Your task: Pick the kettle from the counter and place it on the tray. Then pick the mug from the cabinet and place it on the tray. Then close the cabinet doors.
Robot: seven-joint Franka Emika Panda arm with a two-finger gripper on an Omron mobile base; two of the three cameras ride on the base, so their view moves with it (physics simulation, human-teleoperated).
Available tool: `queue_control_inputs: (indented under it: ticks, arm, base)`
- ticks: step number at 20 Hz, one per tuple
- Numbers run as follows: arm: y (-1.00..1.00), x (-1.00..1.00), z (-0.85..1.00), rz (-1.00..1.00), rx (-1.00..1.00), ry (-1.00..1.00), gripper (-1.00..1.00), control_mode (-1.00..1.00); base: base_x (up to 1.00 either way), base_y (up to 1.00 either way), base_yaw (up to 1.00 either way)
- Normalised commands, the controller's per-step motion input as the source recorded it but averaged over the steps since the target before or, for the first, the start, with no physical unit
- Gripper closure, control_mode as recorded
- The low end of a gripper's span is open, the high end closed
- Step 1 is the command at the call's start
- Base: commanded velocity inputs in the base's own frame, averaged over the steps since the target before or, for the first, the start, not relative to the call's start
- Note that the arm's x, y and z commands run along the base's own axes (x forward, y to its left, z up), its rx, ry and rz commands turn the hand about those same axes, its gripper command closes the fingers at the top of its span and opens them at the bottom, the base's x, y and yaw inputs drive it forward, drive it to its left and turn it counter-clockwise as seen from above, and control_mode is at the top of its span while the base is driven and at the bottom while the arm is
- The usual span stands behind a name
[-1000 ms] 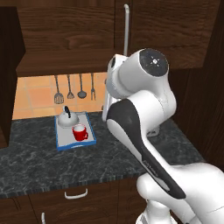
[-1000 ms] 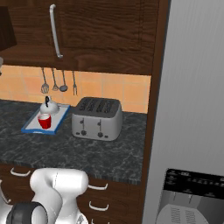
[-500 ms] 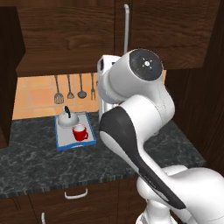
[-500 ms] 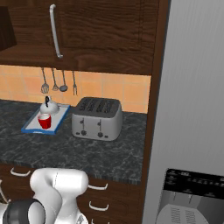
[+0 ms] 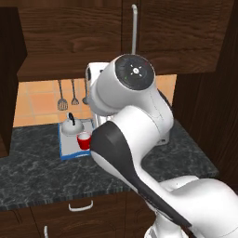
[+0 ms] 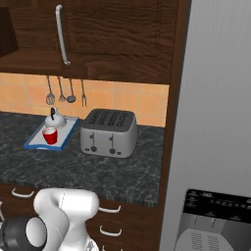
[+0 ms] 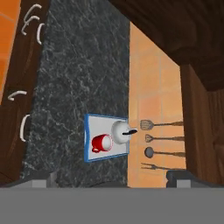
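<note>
Closing the cabinet doors (image 5: 83, 32) remains: kettle (image 7: 120, 131) and red mug (image 7: 101, 143) already sit side by side on the tray (image 7: 107, 155), lower centre of the hand view, on the dark surface (image 7: 78, 65). Hand (image 7: 114, 178) fingers spread wide, empty. Reach for the silver bar handle (image 5: 134, 28); push flat. Compared with earlier left base frames, arm joint swung left and nearer the camera.

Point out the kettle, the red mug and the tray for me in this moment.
kettle (image 6: 55, 119), right base view, on its pale domed body.
mug (image 6: 49, 136), right base view, on its red side wall.
tray (image 7: 89, 146), hand view, on the bare grey floor beside the blue rim.
</note>
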Motion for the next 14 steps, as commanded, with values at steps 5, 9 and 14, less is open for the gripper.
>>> queue_control_inputs:
  ticks: [5, 9, 14]
  arm:
    - [0.28, -0.14, 0.00, 0.11, -0.03, -0.02, -1.00, -1.00]
    - [0.29, -0.29, 0.02, 0.28, 0.00, -0.11, -1.00, -1.00]
    - [0.44, -0.42, 0.02, 0.21, 0.00, -0.03, -1.00, -1.00]
  base:
    - [0.00, 0.00, 0.00]
    - [0.00, 0.00, 0.00]
    - [0.00, 0.00, 0.00]
